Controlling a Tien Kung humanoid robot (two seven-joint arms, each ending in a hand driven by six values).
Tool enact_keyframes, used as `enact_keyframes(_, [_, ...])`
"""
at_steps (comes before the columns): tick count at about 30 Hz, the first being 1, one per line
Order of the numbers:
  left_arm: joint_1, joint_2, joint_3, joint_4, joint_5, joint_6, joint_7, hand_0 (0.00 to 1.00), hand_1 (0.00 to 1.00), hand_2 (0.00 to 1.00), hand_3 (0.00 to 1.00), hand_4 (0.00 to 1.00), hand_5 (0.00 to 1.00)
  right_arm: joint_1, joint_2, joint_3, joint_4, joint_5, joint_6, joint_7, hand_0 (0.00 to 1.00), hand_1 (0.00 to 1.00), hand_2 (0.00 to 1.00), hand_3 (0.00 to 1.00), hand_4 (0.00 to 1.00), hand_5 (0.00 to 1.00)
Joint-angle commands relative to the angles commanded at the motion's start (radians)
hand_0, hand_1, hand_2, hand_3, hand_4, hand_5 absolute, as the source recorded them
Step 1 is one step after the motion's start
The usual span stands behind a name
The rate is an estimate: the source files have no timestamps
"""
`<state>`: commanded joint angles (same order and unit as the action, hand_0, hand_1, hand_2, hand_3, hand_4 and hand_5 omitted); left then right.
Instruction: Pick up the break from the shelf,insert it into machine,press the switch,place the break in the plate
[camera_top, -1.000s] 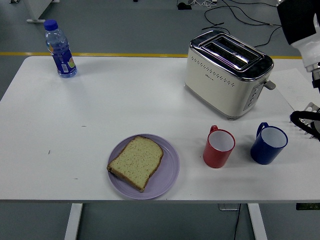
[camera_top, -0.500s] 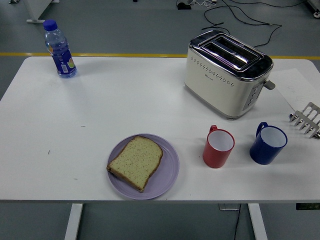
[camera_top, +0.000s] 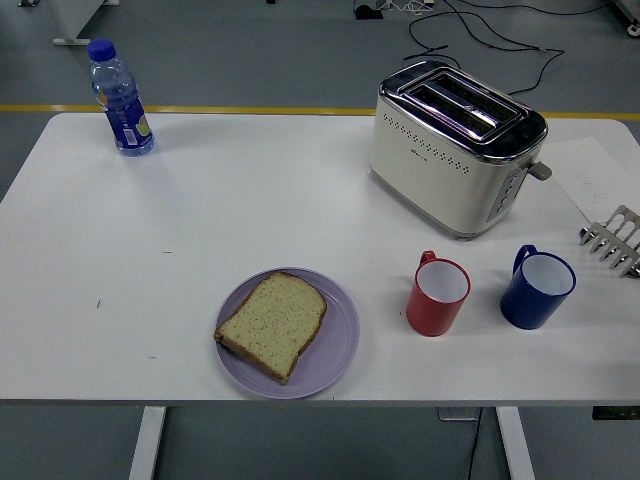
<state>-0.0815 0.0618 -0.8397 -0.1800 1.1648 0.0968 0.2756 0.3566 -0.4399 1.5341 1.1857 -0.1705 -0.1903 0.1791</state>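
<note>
A slice of bread (camera_top: 271, 325) lies flat on the lilac plate (camera_top: 343, 337) near the table's front edge. The cream and chrome toaster (camera_top: 455, 148) stands at the back right, its two slots empty and its lever (camera_top: 540, 170) on the right end. At the right edge of the table a metal toast rack (camera_top: 613, 240) is partly cut off by the picture. Neither robot hand shows in the head view.
A red mug (camera_top: 439, 294) and a blue mug (camera_top: 536, 288) stand in front of the toaster. A blue-capped water bottle (camera_top: 119, 98) stands at the back left. A sheet of paper (camera_top: 598, 178) lies right of the toaster.
One second ago the right arm and hand were at the right edge by the toast rack; they have since withdrawn out of the picture. Nothing on the table moved.
</note>
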Motion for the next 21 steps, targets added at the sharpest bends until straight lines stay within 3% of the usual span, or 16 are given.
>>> enact_keyframes(10, [-0.004,-0.001,-0.006,0.0,0.002,0.0,0.0,0.655,0.592,0.593,0.599,0.327,0.942,-0.047,-0.014,0.074,-0.038,-0.026,0.016,-0.105,0.789,0.727,0.734,0.691,0.491,0.29])
enact_keyframes(21, [-0.008,0.0,-0.012,0.0,0.011,-0.001,-0.001,0.655,0.593,0.594,0.599,0.326,0.942,-0.064,-0.018,0.096,-0.049,-0.013,0.014,-0.118,0.774,0.716,0.725,0.671,0.485,0.291])
